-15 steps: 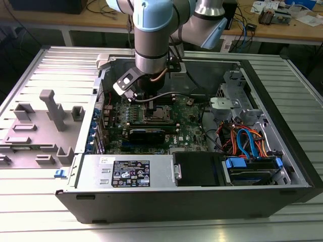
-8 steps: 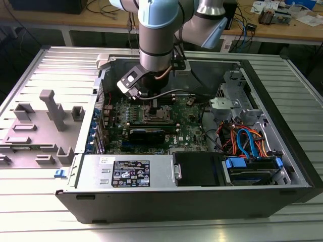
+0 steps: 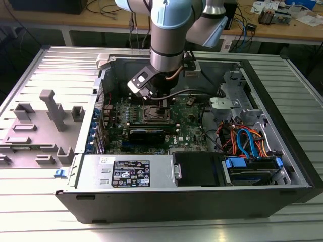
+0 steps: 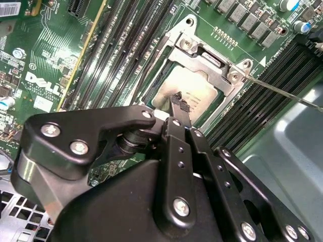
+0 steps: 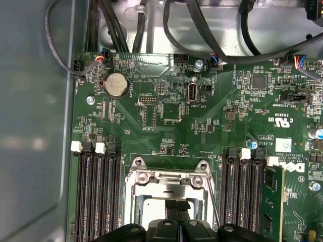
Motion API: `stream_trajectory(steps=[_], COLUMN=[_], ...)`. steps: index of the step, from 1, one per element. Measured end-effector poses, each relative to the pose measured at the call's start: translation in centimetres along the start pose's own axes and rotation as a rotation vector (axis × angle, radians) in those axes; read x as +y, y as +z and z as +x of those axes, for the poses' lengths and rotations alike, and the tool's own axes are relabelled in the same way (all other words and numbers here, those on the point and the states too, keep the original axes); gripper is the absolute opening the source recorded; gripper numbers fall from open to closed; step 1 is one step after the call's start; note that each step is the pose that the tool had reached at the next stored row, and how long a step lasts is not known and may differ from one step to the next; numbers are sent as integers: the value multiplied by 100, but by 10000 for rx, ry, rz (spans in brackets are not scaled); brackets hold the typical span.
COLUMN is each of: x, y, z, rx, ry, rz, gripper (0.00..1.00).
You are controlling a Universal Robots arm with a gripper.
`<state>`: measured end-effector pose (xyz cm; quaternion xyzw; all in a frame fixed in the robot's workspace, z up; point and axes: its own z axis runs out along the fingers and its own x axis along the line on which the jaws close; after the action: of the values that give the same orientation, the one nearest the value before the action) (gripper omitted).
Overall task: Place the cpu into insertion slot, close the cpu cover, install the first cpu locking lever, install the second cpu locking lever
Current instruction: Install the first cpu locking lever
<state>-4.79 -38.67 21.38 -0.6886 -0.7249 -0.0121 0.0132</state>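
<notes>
The insertion slot (image 3: 153, 115) sits mid-motherboard inside the open computer case. In the second wrist view the dull grey cpu (image 4: 194, 91) lies in the slot, and the silver cpu cover (image 4: 209, 58) lies framing it. One thin locking lever (image 4: 282, 94) sticks out from a corner of the socket, over the memory slots. My gripper (image 4: 177, 102) is shut with nothing between its fingers, its tips right over the cpu's edge. The first wrist view shows the same fingertips (image 5: 170, 204) pressed together over the cover (image 5: 169, 176). I cannot tell whether they touch it.
Long black memory slots (image 5: 98, 191) flank the socket on both sides, one holding a green module (image 5: 272, 196). Black cables (image 5: 202, 30) run along the case wall. A black card (image 3: 146, 134), drive bays and orange and blue cables (image 3: 247, 141) fill the case nearby.
</notes>
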Motion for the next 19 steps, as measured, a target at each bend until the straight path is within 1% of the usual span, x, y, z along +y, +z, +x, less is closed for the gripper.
stream_trajectory(steps=[10,18,19], x=[12,12,12], y=[-11,-102,-126], z=[0,3,4], rx=[-1,1,0], ry=[0,-1,-1], rz=[0,0,0], gripper=[11,11,11])
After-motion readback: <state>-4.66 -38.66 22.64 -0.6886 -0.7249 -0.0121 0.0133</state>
